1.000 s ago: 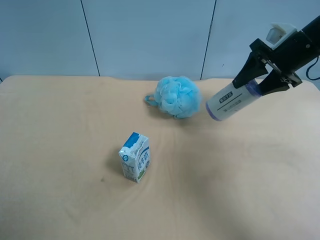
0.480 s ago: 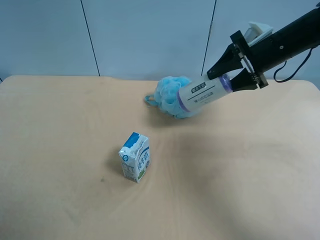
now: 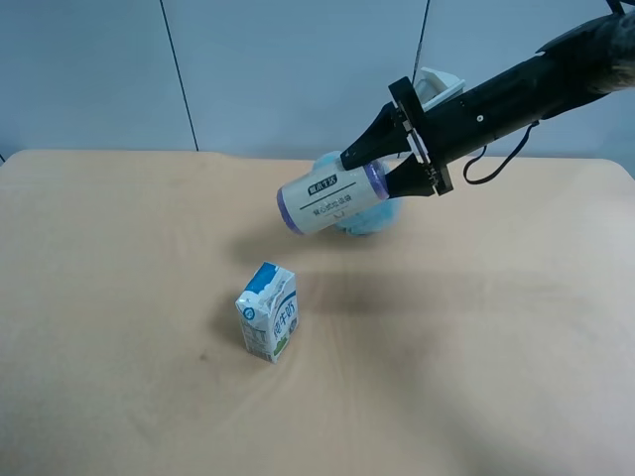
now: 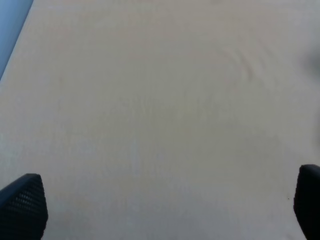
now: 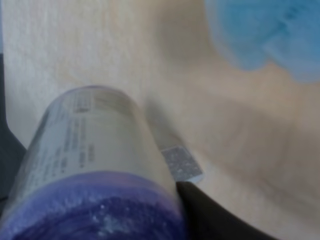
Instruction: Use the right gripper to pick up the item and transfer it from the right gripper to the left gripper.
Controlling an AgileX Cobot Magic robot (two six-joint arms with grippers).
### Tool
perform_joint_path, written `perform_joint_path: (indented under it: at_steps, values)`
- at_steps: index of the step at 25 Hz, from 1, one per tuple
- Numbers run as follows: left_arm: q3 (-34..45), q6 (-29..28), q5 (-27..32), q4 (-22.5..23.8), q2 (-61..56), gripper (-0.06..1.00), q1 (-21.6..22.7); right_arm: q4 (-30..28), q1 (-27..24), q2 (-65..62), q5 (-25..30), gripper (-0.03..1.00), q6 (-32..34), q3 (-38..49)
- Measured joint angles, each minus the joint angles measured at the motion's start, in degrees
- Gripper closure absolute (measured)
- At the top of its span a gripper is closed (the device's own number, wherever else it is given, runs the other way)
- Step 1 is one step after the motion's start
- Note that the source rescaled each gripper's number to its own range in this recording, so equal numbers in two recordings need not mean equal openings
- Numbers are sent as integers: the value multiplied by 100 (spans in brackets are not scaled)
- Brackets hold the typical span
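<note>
Above the table (image 3: 119,297), right gripper's (image 3: 365,176) jaws clamp the item's (image 3: 327,198) end; left gripper's (image 4: 165,207) jaws gape.

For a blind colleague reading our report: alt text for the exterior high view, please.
The right gripper, shut on a cream-labelled roll with purple ends, holds it in the air over a beige table, in front of a fluffy blue sponge. A blue-white milk carton stands upright nearer the camera.

table (image 3: 99,248): beige | on it: milk carton (image 3: 268,312), blue sponge (image 3: 372,218)
</note>
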Motion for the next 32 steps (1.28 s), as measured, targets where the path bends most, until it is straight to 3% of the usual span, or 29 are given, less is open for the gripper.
perform_joint_path:
  at_steps: [12,17,24,32]
  values:
    - [0,-26,-11,42,72,-6,0,755,103,58,-7,97,122,0]
    - [0,-41,-11,25,629,-6,0,756,103,58,-7,97,128,0]
    - [-233,-87,-358,-607,1767,-6,0,756,103,58,-7,97,38,0]
    - [-282,-75,-731,-750,2699,-6,0,1010,126,58,-14,97,-425,0]
